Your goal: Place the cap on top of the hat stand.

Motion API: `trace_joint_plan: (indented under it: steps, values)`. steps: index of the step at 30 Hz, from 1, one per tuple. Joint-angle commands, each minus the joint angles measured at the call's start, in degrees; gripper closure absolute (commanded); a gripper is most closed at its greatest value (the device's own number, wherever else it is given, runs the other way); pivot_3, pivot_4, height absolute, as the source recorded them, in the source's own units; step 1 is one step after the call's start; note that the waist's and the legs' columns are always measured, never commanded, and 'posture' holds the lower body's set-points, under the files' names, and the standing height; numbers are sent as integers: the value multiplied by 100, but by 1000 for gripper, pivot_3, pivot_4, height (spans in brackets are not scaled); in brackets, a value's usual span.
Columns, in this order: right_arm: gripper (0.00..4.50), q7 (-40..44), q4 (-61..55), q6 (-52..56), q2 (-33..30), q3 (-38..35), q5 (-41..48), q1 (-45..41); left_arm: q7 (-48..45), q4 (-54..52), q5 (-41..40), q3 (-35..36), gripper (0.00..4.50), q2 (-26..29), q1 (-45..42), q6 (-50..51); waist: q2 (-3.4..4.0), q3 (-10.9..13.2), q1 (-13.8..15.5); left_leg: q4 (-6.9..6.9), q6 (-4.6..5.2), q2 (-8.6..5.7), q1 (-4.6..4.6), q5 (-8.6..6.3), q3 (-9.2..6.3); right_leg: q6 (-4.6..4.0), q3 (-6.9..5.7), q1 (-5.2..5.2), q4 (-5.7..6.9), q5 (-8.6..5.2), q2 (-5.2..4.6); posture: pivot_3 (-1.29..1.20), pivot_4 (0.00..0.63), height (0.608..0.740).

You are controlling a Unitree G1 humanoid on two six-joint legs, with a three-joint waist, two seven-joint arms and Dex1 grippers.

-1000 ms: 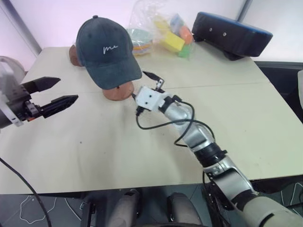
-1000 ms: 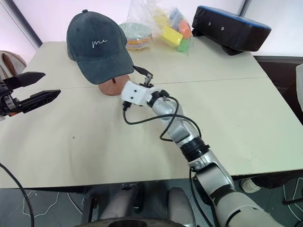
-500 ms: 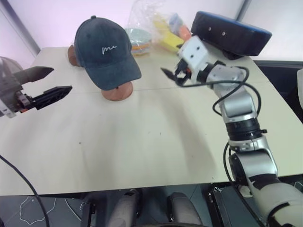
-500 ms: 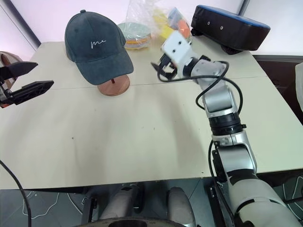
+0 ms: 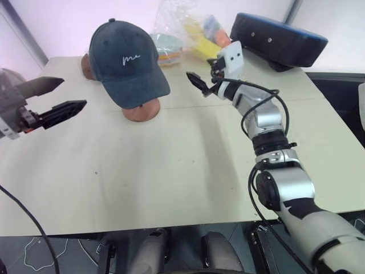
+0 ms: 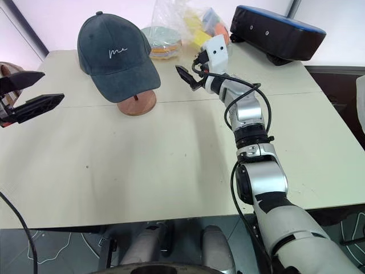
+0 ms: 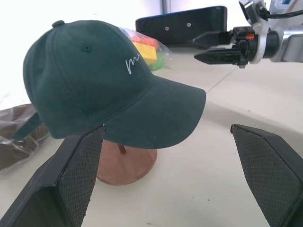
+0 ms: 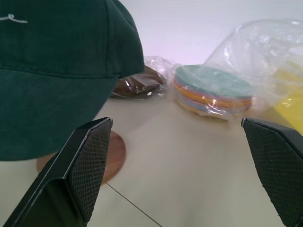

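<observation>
Resting on the hat stand (image 6: 136, 103), dark teal-grey cap (image 6: 117, 57) with curved brim, top button and small white script on the front.
Behind it on the table (image 6: 171, 160), clear plastic bag (image 6: 188, 28) holding stacked coloured plates (image 6: 162, 44) and bright blocks (image 6: 201, 37); script too small to read. Left pincer (image 5: 54, 98) apart, empty, beside the cap; right pincer (image 8: 180, 165) apart, empty, near the brim.
</observation>
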Motion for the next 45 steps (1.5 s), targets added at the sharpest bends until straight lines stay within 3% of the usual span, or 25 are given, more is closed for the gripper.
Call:
trace_joint_plan:
  steps: [1,8,14,20,28,32,45]
  values:
    - [44,166,287,124,114,-137,270,-415,51,-195,-101,287,0,135,-24,18,0,0,2,0,0,0,0,0,0,0,0,0,0,0,0,0,150,740]
    - [44,127,697,-137,421,12,117,-570,166,-230,-172,466,0,139,-71,97,0,0,-5,-1,-2,0,0,1,0,0,0,-1,0,0,0,0,150,740]
    - [44,484,144,83,448,169,198,-477,112,-279,-312,668,0,214,58,257,2,1,-9,-2,-2,0,0,1,0,0,0,-2,0,0,1,0,150,740]
    - [44,986,-1088,775,-264,255,283,-360,-119,-389,-493,884,0,429,301,592,1,2,27,0,-1,-2,-1,0,-3,0,-2,-2,-1,0,-2,0,150,740]
    - [44,2326,-2813,2427,-1708,393,933,-225,-394,-495,-703,1031,0,659,507,908,4,4,-5,-8,2,1,0,-3,1,-5,2,-4,-3,-3,-5,0,150,740]
    - [44,2977,-3397,2606,-2240,565,1124,113,-454,-387,-613,845,0,646,488,819,4,4,10,-17,3,3,-1,-3,4,-12,4,-5,-4,-7,-6,0,150,740]
    - [44,3086,-3839,2763,-2711,542,1308,454,-604,-166,-545,483,0,711,248,655,2,8,18,-19,3,2,-3,-3,8,-13,5,-6,-6,-7,-11,0,150,740]
